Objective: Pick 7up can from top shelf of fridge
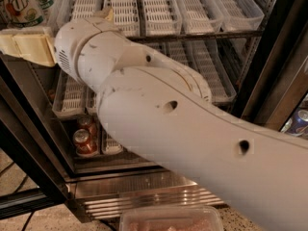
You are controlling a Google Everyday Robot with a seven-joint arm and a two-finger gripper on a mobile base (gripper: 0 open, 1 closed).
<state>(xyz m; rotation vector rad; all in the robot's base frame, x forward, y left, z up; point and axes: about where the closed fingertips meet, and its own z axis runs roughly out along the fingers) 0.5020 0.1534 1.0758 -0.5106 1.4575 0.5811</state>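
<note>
At the far left the 7up can (pixel 20 6) was seen standing upright at the front of the top shelf (pixel 202 34), not yet lifted. The gripper (pixel 21 46) was placed just below it, at the shelf edge; it was open. The reach was judged largely done; grasping and withdrawal from the fridge (pixel 269 69) were judged left.

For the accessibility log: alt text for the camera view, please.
The white arm reaches across the open fridge, its gripper at the far left, just below a 7up can on the top shelf. Red cans stand lower down.
</note>
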